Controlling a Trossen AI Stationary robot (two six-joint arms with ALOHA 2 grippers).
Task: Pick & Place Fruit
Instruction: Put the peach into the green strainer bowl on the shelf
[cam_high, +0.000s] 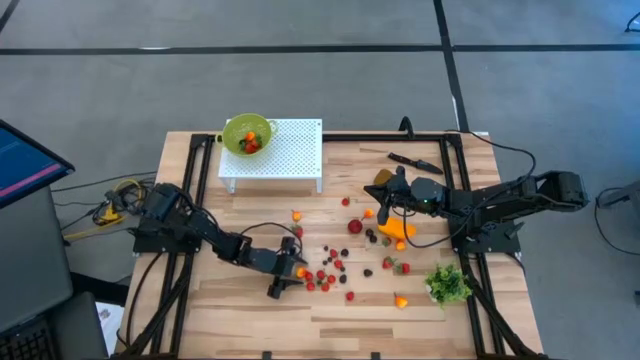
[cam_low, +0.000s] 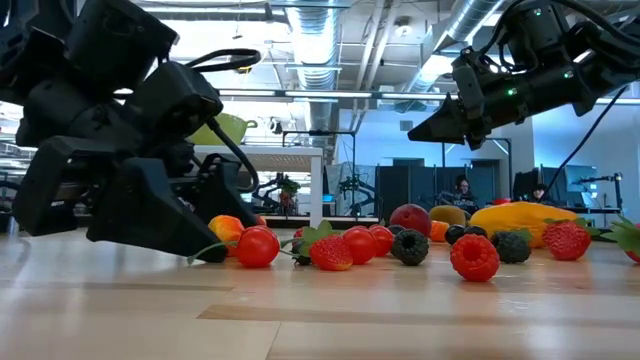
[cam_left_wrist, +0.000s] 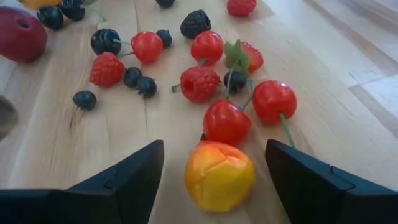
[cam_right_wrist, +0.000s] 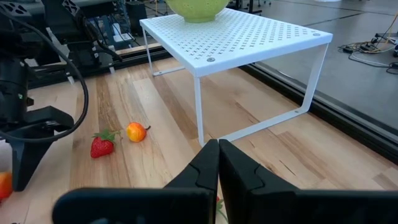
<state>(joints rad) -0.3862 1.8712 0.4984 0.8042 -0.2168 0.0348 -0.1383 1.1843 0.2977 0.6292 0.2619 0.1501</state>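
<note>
- Left gripper fingers spread wide, a round orange-yellow fruit between them, glossy with a reddish blush.
- Right gripper fingers pressed together, empty.

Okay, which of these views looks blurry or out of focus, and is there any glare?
Left wrist view: the orange fruit is soft, the berries beyond sharper. Low view: the near table is blurred and ceiling lights glare. High view: evenly lit, no glare.
</note>
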